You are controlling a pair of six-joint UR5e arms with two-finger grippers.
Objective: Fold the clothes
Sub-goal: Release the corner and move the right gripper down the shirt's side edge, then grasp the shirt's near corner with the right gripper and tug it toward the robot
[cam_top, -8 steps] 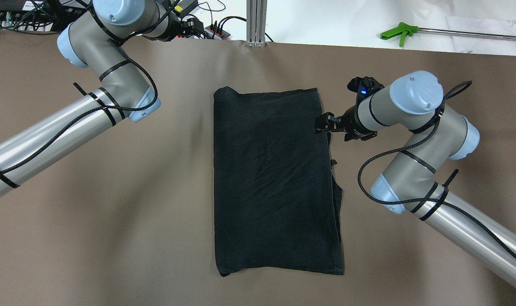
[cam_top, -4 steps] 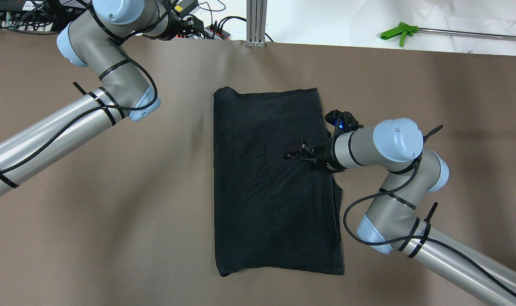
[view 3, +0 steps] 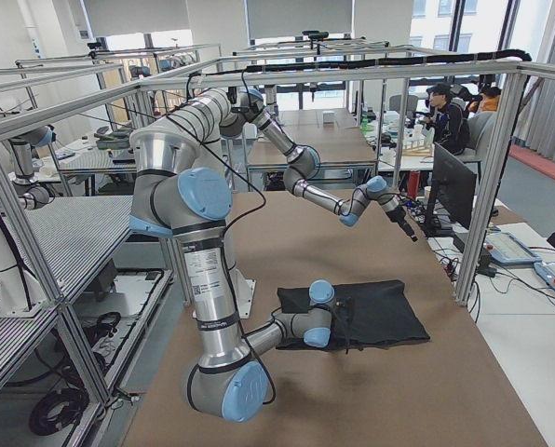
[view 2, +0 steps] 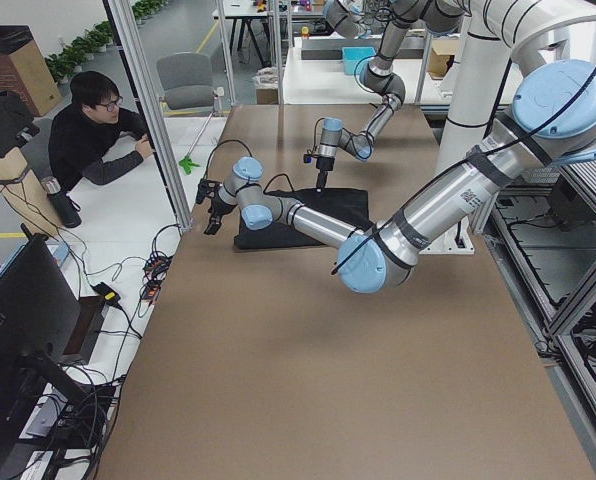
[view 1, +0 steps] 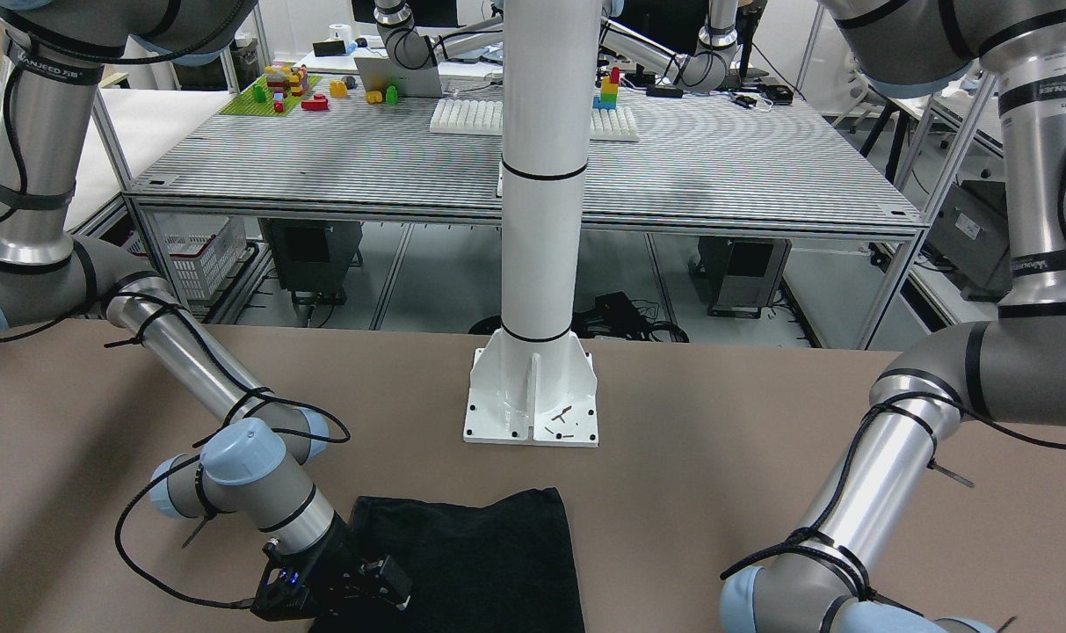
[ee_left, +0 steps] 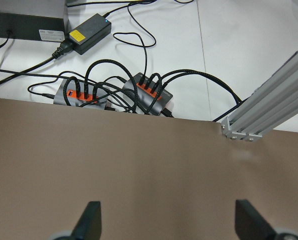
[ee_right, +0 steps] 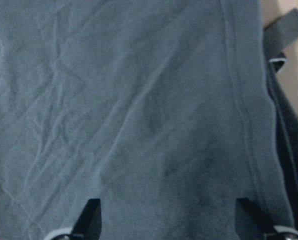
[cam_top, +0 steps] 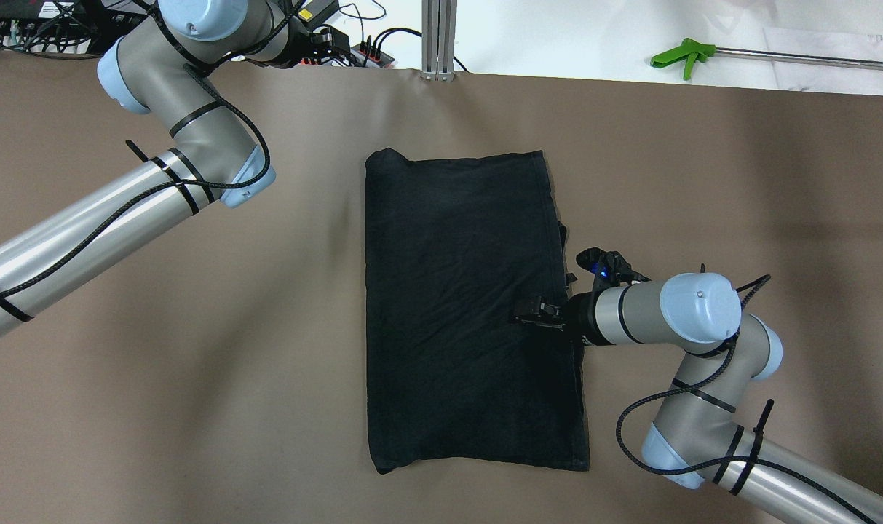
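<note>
The clothes (cam_top: 463, 306) are one black garment lying flat as a tall rectangle on the brown table, and they also show in the front view (view 1: 489, 563). My right gripper (cam_top: 530, 314) hovers open over the garment's right part, just inside its right hem. In the right wrist view the clothes (ee_right: 149, 115) fill the frame, and the right gripper (ee_right: 169, 217) has nothing between its spread fingers. My left gripper (ee_left: 169, 217) is open over bare table at the far edge, well away from the garment.
Cable hubs (ee_left: 149, 92) and a power adapter (ee_left: 86, 35) lie just past the far table edge, beside an aluminium post (cam_top: 438, 40). A green-handled tool (cam_top: 680, 54) rests at the far right. The white pedestal base (view 1: 533, 396) stands behind the garment. A person (view 2: 93, 140) sits past the table's far edge.
The right gripper swung from the garment's right edge inward over the cloth, then back towards the robot to the right hem. The left arm and the garment have not moved.
</note>
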